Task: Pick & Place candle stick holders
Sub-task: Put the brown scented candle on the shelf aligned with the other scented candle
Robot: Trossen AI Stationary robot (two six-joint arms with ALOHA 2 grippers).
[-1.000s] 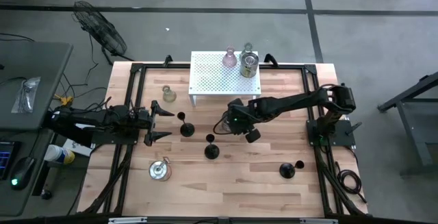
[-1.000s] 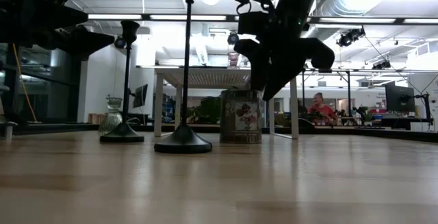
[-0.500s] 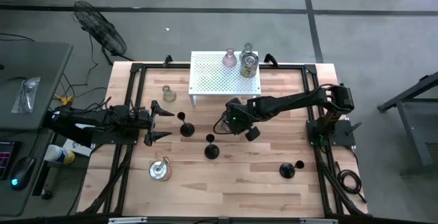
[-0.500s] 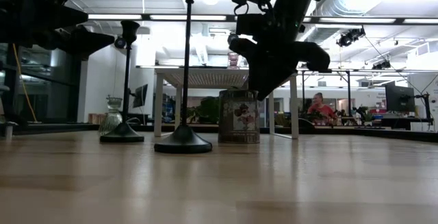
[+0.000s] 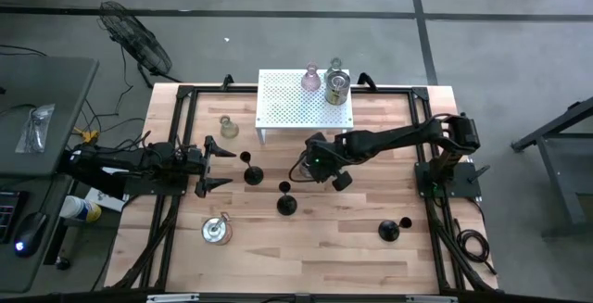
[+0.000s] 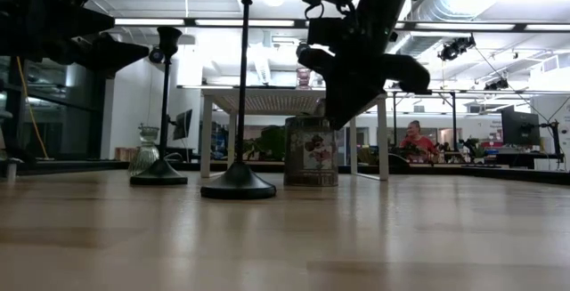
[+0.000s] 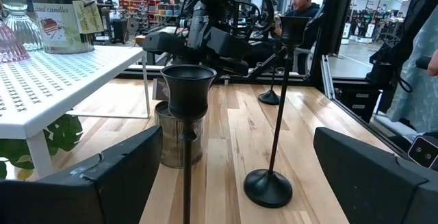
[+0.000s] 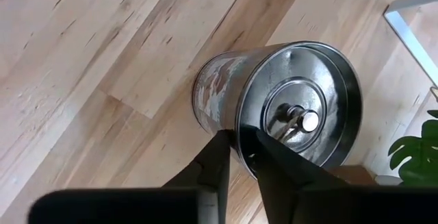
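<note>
High view: right gripper [image 5: 304, 168] over a tin holder [image 5: 301, 170] in front of the rack [image 5: 289, 108], closer than before. Left gripper [image 5: 211, 164] wide apart, waiting. Right wrist view: fingers now pinched on the tin's rim [image 8: 241, 145]. Ready for lifting.

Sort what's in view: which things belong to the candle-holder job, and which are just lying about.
Job:
- tin holder, rim pinched by the right gripper
- three black holders
- glass holder
- pink holder
- second tin

Lying about:
- white rack
- fan
</note>
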